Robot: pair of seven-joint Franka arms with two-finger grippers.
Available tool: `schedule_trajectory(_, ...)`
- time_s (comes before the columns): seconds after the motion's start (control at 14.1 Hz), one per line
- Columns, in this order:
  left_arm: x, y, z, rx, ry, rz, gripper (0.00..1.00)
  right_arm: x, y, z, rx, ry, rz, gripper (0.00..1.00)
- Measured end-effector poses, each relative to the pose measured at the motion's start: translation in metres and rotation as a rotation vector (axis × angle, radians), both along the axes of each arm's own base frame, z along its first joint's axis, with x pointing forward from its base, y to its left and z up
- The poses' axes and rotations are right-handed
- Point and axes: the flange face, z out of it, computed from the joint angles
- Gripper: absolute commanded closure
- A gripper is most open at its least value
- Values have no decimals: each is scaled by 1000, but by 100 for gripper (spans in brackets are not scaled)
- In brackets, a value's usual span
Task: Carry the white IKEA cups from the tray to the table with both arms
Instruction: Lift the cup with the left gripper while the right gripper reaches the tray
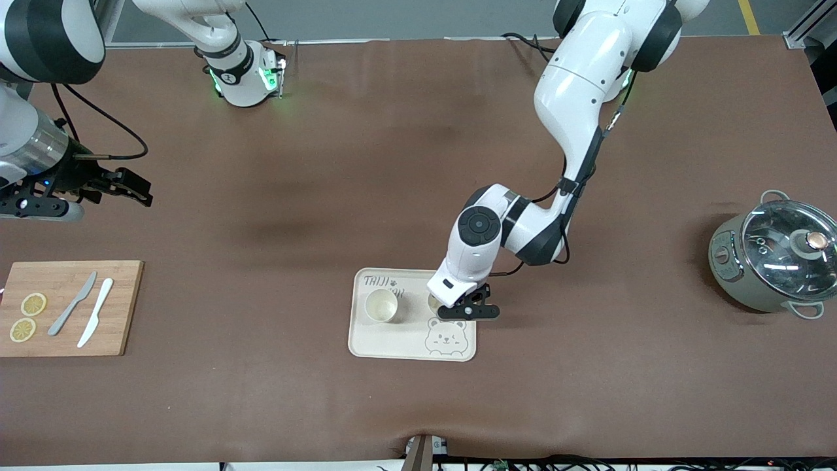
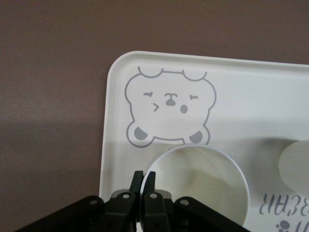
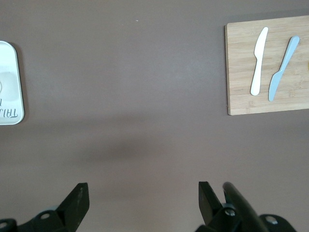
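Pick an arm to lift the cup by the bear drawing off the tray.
Left. The left gripper is already shut on that cup's rim on the tray. The right gripper waits open over bare table near the board.

Count standing as follows — two white cups (image 1: 381, 305) (image 1: 434, 303) sitting on one tray (image 1: 392, 347); one wooden cutting board (image 1: 118, 307) carrying two knives (image 1: 72, 304) (image 1: 95, 321) and two lemon slices (image 1: 34, 304) (image 1: 23, 330); one lidded pot (image 1: 771, 261) — all resting on one table (image 1: 261, 196).
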Motion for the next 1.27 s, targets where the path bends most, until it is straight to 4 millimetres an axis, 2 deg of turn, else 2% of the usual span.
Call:
schedule_trajectory(0.35,1,13,23,0,-7,-6,100,0,3,0,0,-3,6,0)
schedule_trajectory(0.49,1,28,41,-2,-7,-12,100,2,17,-1,1,-13,14,0)
schedule_trajectory(0.64,0,56,68,-23,6,-17,100,5,50,-6,4,-29,-12,0)
schedule_trajectory(0.92,-10,126,122,-76,32,-38,100,12,141,-30,26,-81,-142,0)
schedule_trajectory(1.06,-21,156,138,-57,39,-55,100,16,176,-46,45,-109,-197,0)
schedule_trajectory(1.27,-38,183,153,-12,72,-77,100,24,212,-71,79,-151,-275,0)
